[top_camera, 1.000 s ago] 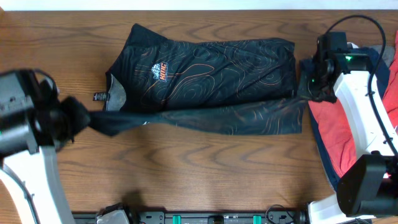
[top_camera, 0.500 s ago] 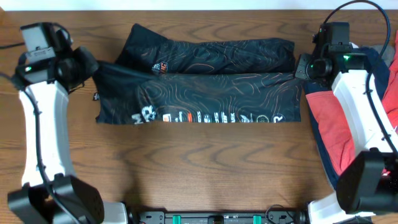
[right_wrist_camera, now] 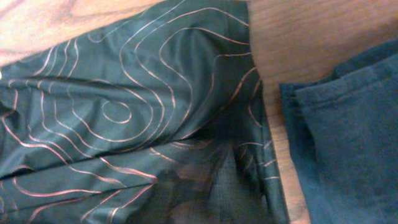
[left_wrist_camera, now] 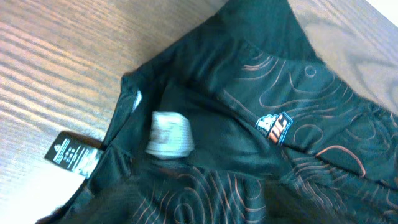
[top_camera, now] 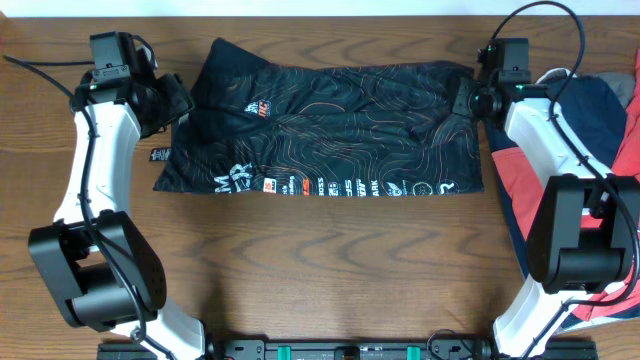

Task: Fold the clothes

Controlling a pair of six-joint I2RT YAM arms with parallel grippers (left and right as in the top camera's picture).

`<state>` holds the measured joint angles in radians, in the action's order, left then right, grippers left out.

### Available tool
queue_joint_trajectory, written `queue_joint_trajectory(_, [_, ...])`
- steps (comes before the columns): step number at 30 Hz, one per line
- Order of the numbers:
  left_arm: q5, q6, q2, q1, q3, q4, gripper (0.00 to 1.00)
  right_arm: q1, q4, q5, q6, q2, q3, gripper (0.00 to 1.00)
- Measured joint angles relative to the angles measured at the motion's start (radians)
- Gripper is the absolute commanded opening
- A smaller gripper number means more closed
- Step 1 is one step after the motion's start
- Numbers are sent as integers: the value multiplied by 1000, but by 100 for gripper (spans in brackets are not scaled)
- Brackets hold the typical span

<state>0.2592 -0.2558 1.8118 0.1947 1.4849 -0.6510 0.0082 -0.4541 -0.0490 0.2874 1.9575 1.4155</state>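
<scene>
Your black jersey (top_camera: 330, 140) lies flat on the tabletop (top_camera: 320, 260), long axis running side to side, left pincer (top_camera: 172, 97) at its collar end, right pincer (top_camera: 468, 100) at the opposite end, equally near; the left is partly spread, but whether the right is spread or closed, you cannot tell.

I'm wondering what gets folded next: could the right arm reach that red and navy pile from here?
Probably yes. The red and navy pile lies beside the right arm, partly under it, with nothing else on top. The claw is at the black jersey's edge, close by.
</scene>
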Motion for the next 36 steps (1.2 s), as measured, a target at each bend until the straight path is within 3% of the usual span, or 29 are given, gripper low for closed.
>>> queue_joint_trajectory(4, [-15,19,-2,8,0,-98,75,3,-45,6,-3,0,1,52])
queue_joint_trajectory(10, [-103,28,-2,33,-2,-293,79,2,-285,51,-2,0,-3,53])
queue_joint_trajectory(18, [-163,28,-3,35,-139,-186,83,2,-345,71,-3,0,-90,56])
queue_joint_trajectory(20, [-168,28,-3,35,-196,-130,83,2,-324,72,-3,0,-122,50])
queue_joint_trajectory(25, [-174,28,-3,35,-329,21,82,2,-309,73,-3,0,-167,20])
queue_joint_trajectory(27, [-178,26,-3,35,-359,66,76,2,-308,76,-3,0,-174,9])
queue_joint_trajectory(29, [-181,26,-3,35,-380,101,62,2,-307,75,0,0,-175,1])
queue_joint_trajectory(31, [-182,20,-3,35,-389,121,43,2,-307,75,0,0,-175,1])
queue_joint_trajectory(33, [-183,26,-3,35,-397,130,38,2,-308,75,0,0,-175,1])
queue_joint_trajectory(36, [-185,21,-3,35,-404,133,19,2,-308,75,0,0,-175,1])
